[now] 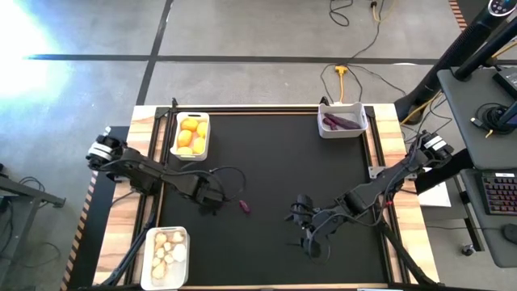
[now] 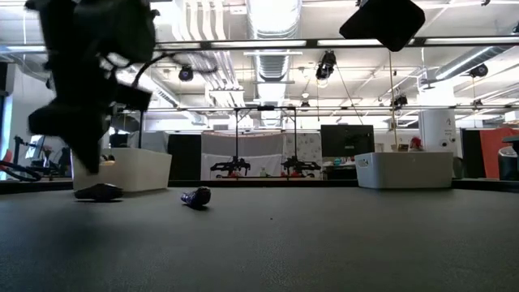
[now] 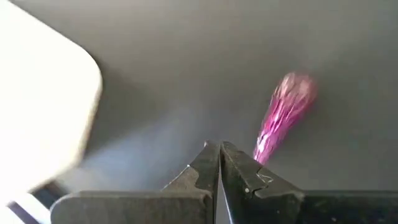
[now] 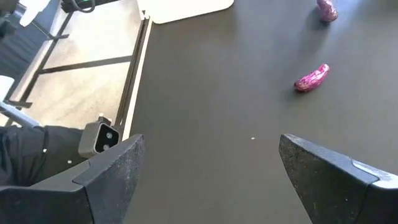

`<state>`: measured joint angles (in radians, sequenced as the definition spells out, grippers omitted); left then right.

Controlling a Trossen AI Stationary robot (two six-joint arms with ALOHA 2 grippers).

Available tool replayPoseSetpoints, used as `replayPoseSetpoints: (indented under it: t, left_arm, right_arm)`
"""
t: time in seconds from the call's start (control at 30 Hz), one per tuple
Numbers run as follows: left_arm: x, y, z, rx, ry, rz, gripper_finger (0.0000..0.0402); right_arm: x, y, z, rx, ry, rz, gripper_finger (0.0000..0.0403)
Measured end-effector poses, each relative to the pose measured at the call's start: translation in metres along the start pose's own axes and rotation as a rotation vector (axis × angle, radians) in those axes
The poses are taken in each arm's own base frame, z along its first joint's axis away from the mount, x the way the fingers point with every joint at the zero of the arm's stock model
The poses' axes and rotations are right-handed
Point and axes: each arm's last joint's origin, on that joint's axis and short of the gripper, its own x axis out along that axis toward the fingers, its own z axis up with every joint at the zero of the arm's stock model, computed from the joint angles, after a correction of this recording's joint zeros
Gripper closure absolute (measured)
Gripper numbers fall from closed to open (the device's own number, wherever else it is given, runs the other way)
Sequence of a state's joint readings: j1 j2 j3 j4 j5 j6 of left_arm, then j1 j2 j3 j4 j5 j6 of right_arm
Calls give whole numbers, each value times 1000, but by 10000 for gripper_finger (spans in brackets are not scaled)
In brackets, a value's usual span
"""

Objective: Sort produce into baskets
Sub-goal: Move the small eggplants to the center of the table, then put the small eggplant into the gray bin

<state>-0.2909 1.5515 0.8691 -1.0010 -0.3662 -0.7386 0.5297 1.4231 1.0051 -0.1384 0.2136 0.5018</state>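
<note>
While the left gripper (image 3: 219, 163) sits pinched empty, the purple piece (image 3: 283, 116) blurs — right gripper (image 4: 211, 162) gapes wide

The work surface is a table (image 1: 266, 162) with a black mat top bordered by light wooden strips along the left and right edges.

Items resting directly on the mat, located by clock position from the mat centre in the high view:

- 11 o'clock: white basket (image 1: 206, 139) containing yellow-orange fruits (image 1: 191, 136).
- 1 o'clock: white basket (image 1: 361, 127) containing dark purple pieces (image 1: 341, 123).
- 7 o'clock: white basket (image 1: 185, 260) containing whitish-beige lumpy pieces (image 1: 167, 252).
- 8 o'clock, near centre: two loose purple pieces (image 1: 244, 206), lying flat on the bare mat, well apart from all three baskets.
</note>
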Motion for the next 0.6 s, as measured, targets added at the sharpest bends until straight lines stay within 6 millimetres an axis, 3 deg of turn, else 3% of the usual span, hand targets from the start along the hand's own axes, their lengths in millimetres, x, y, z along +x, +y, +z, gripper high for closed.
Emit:
replayPoseSetpoints:
  t: [0.13,0.27,0.6]
  left_arm:
    - [22,1,-16,-65,13,-69,402]
    - [32,-7,-17,-83,-53,-176,402]
    - [6,-46,26,-55,-506,-584,401]
  right_arm:
    - [0,0,1,-3,-19,-16,39]
    - [0,0,2,-20,-29,-11,39]
    - [3,4,8,-96,-105,26,39]
